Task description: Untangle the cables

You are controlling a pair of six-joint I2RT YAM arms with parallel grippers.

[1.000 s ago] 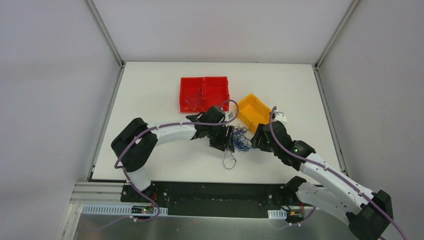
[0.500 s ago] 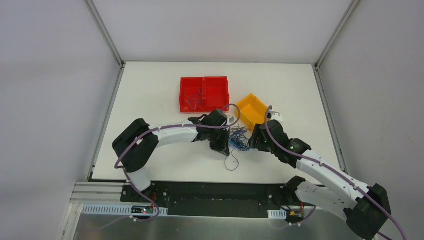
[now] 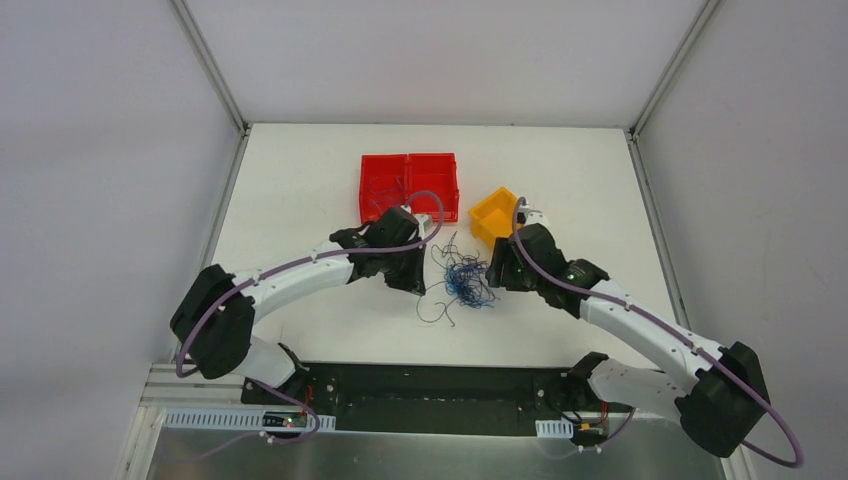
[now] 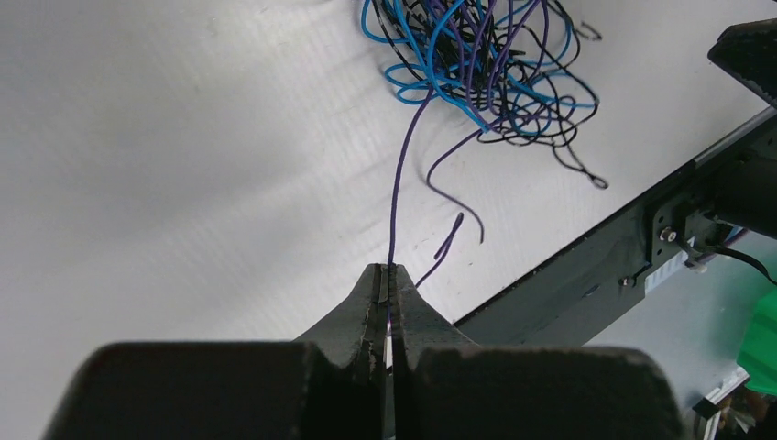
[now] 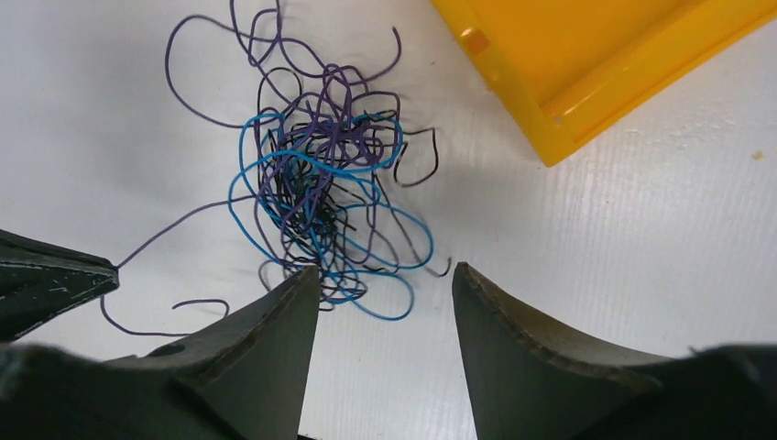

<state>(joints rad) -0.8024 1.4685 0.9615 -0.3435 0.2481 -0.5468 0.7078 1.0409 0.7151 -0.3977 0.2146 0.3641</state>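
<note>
The cables [image 3: 465,280] lie as a curly knot of blue, purple and black wires on the white table between the two arms. The left wrist view has the knot [image 4: 476,64] at the top, and the right wrist view has it [image 5: 321,183] just beyond the fingers. My left gripper [image 3: 418,286] [image 4: 388,270] is shut on one purple cable [image 4: 396,183], which runs taut from its tips up into the knot. That strand [image 5: 165,229] leads to the left fingertips [image 5: 55,280]. My right gripper [image 3: 497,272] [image 5: 385,268] is open at the knot's right side, holding nothing.
A red two-compartment bin [image 3: 408,160] stands behind the left gripper. A yellow bin [image 3: 495,212] [image 5: 596,55] sits just beyond the right gripper. The table's black front rail [image 4: 596,266] runs close below the loose wire ends.
The left gripper has shut on the purple cable and drawn back to the left, pulling the strand out of the knot. The right arm has shifted left and farther in.
</note>
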